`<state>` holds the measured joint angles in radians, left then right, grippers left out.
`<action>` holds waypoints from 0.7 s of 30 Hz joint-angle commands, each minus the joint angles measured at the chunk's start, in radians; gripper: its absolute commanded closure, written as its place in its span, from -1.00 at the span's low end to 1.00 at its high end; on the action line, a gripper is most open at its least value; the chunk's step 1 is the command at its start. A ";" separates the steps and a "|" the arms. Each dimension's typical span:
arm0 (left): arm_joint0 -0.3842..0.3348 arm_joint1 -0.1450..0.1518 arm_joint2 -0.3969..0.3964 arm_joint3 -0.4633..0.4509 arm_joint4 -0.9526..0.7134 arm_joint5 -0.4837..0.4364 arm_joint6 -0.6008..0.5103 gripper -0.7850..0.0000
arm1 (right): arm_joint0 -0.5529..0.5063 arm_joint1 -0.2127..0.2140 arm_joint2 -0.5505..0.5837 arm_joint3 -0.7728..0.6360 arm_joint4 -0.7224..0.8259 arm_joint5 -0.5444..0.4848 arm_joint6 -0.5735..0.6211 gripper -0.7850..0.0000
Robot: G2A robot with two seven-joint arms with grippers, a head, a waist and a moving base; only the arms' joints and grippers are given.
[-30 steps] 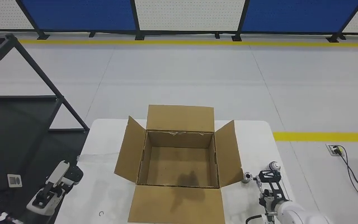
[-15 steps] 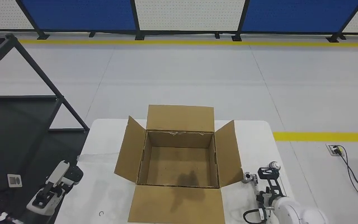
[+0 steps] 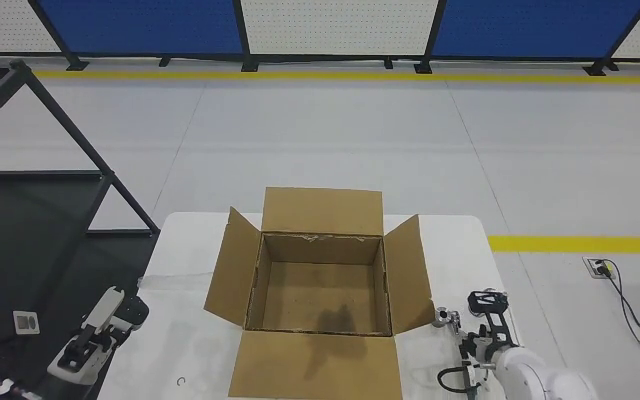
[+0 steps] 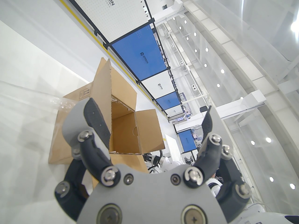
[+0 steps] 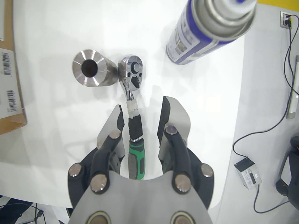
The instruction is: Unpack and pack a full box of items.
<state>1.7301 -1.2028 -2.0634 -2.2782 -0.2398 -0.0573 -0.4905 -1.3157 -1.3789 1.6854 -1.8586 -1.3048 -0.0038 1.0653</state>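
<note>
Box empty, unpacking looks done, repacking not started.
Open box (image 3: 322,212) mid-table; ratchet (image 5: 135,122), steel cylinder (image 5: 92,68), spray can (image 5: 201,29) right of it. Right gripper (image 5: 143,104) jaws spread astride ratchet handle; left gripper (image 4: 149,108) spread, empty, near left.

Barcodes (image 5: 6,62) mark the cardboard box (image 3: 322,210); wall panels (image 4: 105,3) carry logos.

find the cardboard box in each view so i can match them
Top view: box open, mid-table.
Left wrist view: box stands beyond the left gripper.
Right wrist view: box flap near the metal cylinder.
Shared landmark: white table under it.
</note>
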 commanded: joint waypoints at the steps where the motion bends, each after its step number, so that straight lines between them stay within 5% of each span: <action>1: 0.000 0.000 0.000 0.000 0.000 0.000 0.000 -1.00 | -0.021 0.001 0.017 -0.054 0.046 -0.003 -0.013 0.13; 2: 0.000 0.000 0.000 0.000 0.000 0.000 0.000 -1.00 | -0.030 0.001 0.027 -0.083 0.073 -0.003 -0.021 0.02; 3: 0.000 0.000 0.000 0.000 0.000 0.000 0.000 -1.00 | -0.040 0.002 0.038 -0.108 0.099 -0.002 -0.026 -0.94; 4: 0.000 0.000 0.000 0.000 0.000 0.000 0.000 -1.00 | -0.048 0.002 0.049 -0.135 0.134 -0.008 -0.034 -1.00; 12: -0.002 0.000 0.000 0.000 -0.003 -0.001 0.006 -1.00 | -0.082 0.007 0.120 -0.251 0.457 -0.075 -0.098 -1.00; 21: -0.001 0.001 -0.056 0.023 -0.043 -0.032 0.001 -1.00 | -0.028 0.024 0.108 -0.217 0.728 -0.189 -0.048 -1.00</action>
<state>1.7282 -1.2018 -2.1160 -2.2587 -0.2825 -0.0884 -0.4866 -1.3538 -1.3571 1.7981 -2.0835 -0.5982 -0.1859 1.0061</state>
